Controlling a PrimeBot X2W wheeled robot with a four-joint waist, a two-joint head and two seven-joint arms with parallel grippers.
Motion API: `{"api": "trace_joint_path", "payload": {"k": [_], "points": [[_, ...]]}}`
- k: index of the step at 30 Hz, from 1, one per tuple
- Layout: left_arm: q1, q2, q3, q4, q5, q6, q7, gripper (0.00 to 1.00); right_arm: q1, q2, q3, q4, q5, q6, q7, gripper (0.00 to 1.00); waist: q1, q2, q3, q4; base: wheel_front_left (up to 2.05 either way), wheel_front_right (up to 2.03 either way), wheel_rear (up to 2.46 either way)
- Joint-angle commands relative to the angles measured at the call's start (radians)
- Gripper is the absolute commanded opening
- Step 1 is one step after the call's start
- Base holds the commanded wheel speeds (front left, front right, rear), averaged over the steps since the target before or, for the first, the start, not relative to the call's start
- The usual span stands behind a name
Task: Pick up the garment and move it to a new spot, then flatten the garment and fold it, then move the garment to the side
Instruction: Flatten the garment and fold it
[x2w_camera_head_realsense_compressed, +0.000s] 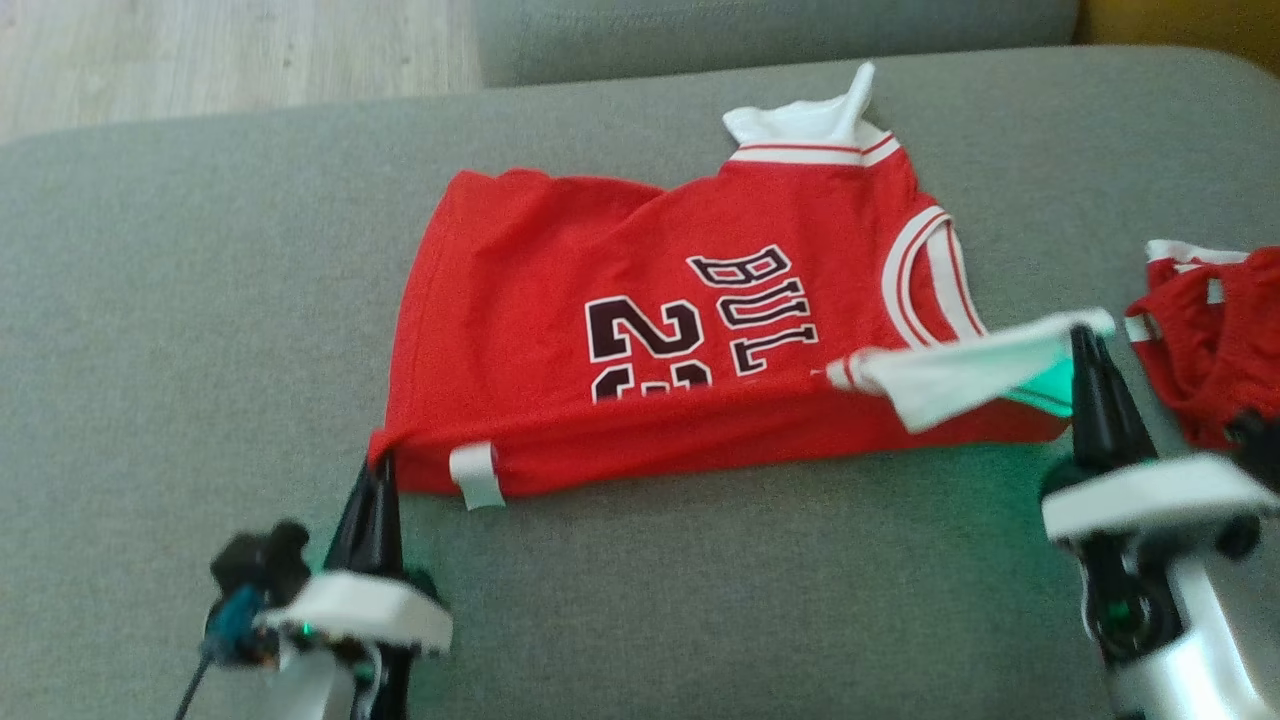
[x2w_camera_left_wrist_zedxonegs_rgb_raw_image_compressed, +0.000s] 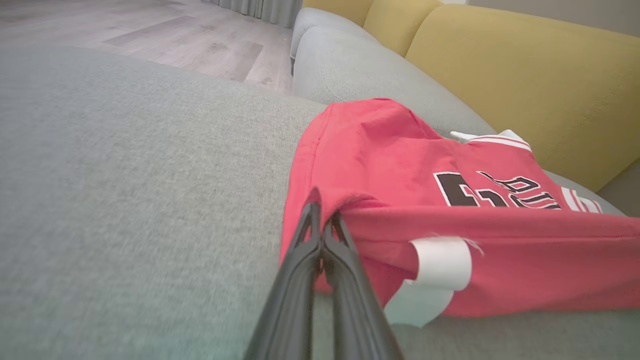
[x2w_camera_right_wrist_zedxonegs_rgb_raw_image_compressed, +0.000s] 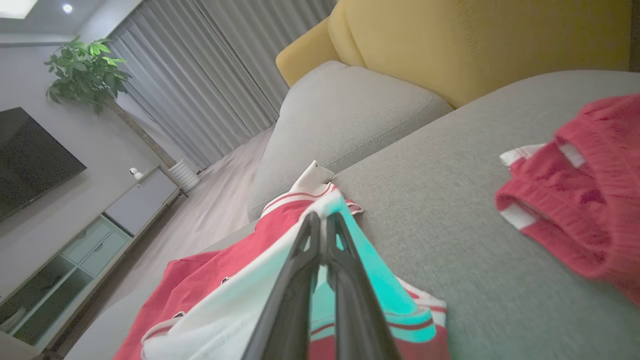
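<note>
1. Jersey (x2w_camera_head_realsense_compressed: 640, 300) — red, with white trim at the neck and armholes and dark lettering and a number outlined in white. It lies spread on the grey sofa seat (x2w_camera_head_realsense_compressed: 200, 320), hem toward the robot's left and collar toward the far right. Its near edge runs from one pincer to the other.
2. Left pincer (x2w_camera_head_realsense_compressed: 378, 478) — closed on the near hem corner of the jersey. The red cloth bunches at the dark fingertips (x2w_camera_left_wrist_zedxonegs_rgb_raw_image_compressed: 314, 210).
3. Right pincer (x2w_camera_head_realsense_compressed: 1085, 340) — closed on a flap of white fabric at the jersey's shoulder end, held clear of the seat. A green glow tints the cloth below it.
4. Label (x2w_camera_head_realsense_compressed: 474, 476): a white tab hanging from the near edge, just beside the left pincer.
5. Second red garment (x2w_camera_head_realsense_compressed: 1210, 340): crumpled, white-trimmed, on the same seat at the robot's right, apart from the jersey.
6. Surroundings: yellow backrest (x2w_camera_left_wrist_zedxonegs_rgb_raw_image_compressed: 525, 75) behind the seat, pale wood floor (x2w_camera_head_realsense_compressed: 200, 50), grey curtains (x2w_camera_right_wrist_zedxonegs_rgb_raw_image_compressed: 200, 75), a potted plant (x2w_camera_right_wrist_zedxonegs_rgb_raw_image_compressed: 85, 70) and a dark screen (x2w_camera_right_wrist_zedxonegs_rgb_raw_image_compressed: 30, 155) on the wall.
</note>
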Motion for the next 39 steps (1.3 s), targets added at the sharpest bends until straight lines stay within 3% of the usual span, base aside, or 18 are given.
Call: {"api": "trace_joint_path", "payload": {"k": [1,9,10,11,12,13,14,20,26,32,39], "points": [[-0.064,0.002,0.021,0.005,0.003,0.000,-0.012,0.00,-0.062,0.000,0.009,0.005,-0.030,-0.001,0.011,0.00,-0.0002,0.0000,0.023,0.010,0.00,0.00,0.00],[-0.271,0.001,-0.012,0.165,0.022,0.025,-0.012,0.00,-0.298,0.049,0.005,0.209,-0.170,-0.001,0.011,0.00,-0.0002,0.0000,0.075,0.020,0.00,0.00,0.00],[-0.289,0.001,-0.015,0.177,0.023,0.027,-0.012,0.00,-0.318,0.052,0.005,0.234,-0.187,-0.001,0.001,0.14,-0.0002,0.0000,0.078,0.020,0.00,0.00,0.00],[-0.304,0.001,-0.017,0.186,0.025,0.032,-0.012,0.00,-0.336,0.054,0.003,0.258,-0.205,-0.001,-0.014,0.74,-0.0002,0.0000,0.078,0.021,0.00,0.00,0.00],[-0.315,0.001,-0.018,0.185,0.029,0.042,-0.012,0.04,-0.352,0.056,0.001,0.282,-0.225,-0.001,-0.030,1.00,-0.0002,0.0000,0.078,0.021,0.00,0.00,0.00],[-0.321,0.001,-0.015,0.181,0.035,0.053,-0.012,0.67,-0.365,0.059,-0.002,0.304,-0.246,-0.001,-0.050,1.00,-0.0002,0.0000,0.077,0.021,0.00,0.00,0.00],[-0.323,0.001,-0.012,0.176,0.046,0.063,-0.012,1.00,-0.377,0.060,-0.002,0.321,-0.270,-0.001,-0.073,1.00,-0.0002,0.0000,0.075,0.021,0.00,0.00,0.00],[-0.253,0.001,0.036,0.086,0.113,0.104,-0.012,1.00,-0.370,0.056,-0.009,0.343,-0.413,-0.001,-0.134,1.00,-0.0002,0.0000,0.046,0.019,0.00,0.00,0.00],[-0.051,0.002,0.090,-0.051,0.191,0.126,-0.012,1.00,-0.192,0.078,-0.063,0.213,-0.577,-0.001,-0.137,1.00,-0.0002,0.0000,-0.008,0.026,0.00,0.00,0.00],[0.121,0.001,0.100,-0.118,0.190,0.130,-0.012,1.00,-0.008,0.110,-0.085,0.178,-0.602,-0.001,-0.137,1.00,-0.0002,0.0000,-0.066,0.034,0.00,0.00,0.00],[0.219,0.001,0.083,-0.124,0.158,0.146,-0.012,1.00,0.093,0.123,-0.092,0.179,-0.577,-0.001,-0.137,1.00,-0.0002,0.0000,-0.118,0.036,0.00,0.00,0.00]]}}
